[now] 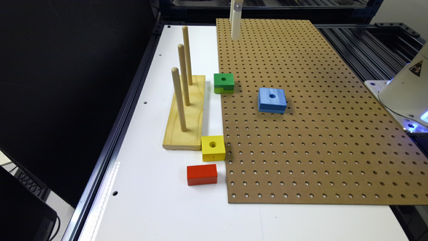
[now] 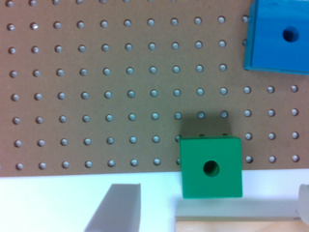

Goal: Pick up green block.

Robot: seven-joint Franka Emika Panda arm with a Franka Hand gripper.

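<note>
While the gripper (image 2: 207,212) hangs high over the desk (image 1: 157,207) | jaws wide apart, holding and touching nothing | green block (image 2: 211,167) straddles the pegboard (image 1: 317,134) edge, between the fingers | blue block (image 1: 272,99) at its 4 o'clock in the exterior view, peg stand (image 1: 185,113) at 9 o'clock.

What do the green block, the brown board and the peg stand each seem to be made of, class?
Green block: probably painted wood, with a matte dark green top, a lighter band below and a drilled centre hole.
Brown board: looks like hardboard pegboard, a dull brown sheet with an even grid of holes.
Peg stand: bare pale wood, with grain visible on the base and three round dowels.
</note>
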